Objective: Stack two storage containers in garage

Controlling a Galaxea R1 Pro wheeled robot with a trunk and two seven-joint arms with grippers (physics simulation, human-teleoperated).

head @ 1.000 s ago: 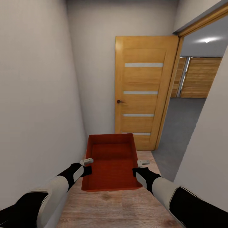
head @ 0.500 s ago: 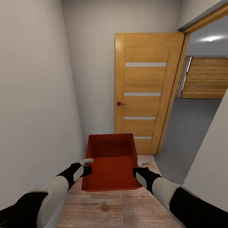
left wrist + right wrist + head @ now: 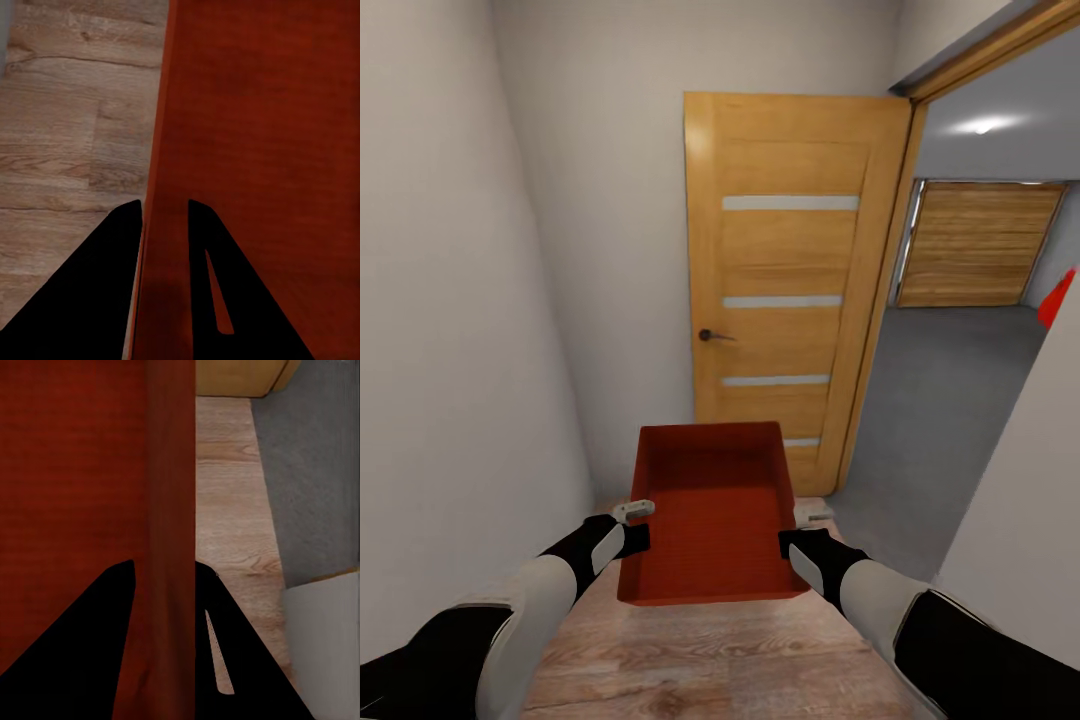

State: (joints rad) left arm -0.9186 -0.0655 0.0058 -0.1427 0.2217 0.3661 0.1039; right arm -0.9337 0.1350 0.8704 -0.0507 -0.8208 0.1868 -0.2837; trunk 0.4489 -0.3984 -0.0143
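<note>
No readable text, labels or brand marks on anything visible.

Storage container (image 3: 710, 515), orange-red, open top, was carried between both arms, above the light wood plank floor (image 3: 700, 660) of a narrow white-walled corridor. Nothing visible inside it.

Left gripper (image 3: 632, 512) sat on the container's left wall. In the left wrist view, the left gripper (image 3: 164, 214) had its two dark fingers (image 3: 112, 255) one each side of that wall, narrow gap, clamped on the rim.

Right gripper (image 3: 812, 516) was on the container's right wall. In the right wrist view, the right gripper (image 3: 165, 570) likewise straddled the wall, one finger inside the bin, one outside, pinched on it.

Surroundings:
- Wooden door (image 3: 790, 270) straight ahead, orange-tan, four pale horizontal strips, dark handle (image 3: 710, 335) on its left side. It stood swung open against the end wall, close beyond the container's far edge.
- Right of the door, an open doorway to the garage (image 3: 970, 300): dark grey concrete floor (image 3: 940, 400), a wooden slatted door (image 3: 975, 245) at the back, a ceiling light (image 3: 982, 126).
- A sliver of something red (image 3: 1057, 297) at the right edge of the doorway; too little showed to identify it.
- White wall corner (image 3: 1020, 500) on the right stood near the right arm, narrowing the way into the doorway.
- Right wrist view also showed the wood-to-concrete threshold (image 3: 262, 495) beside the container.
</note>
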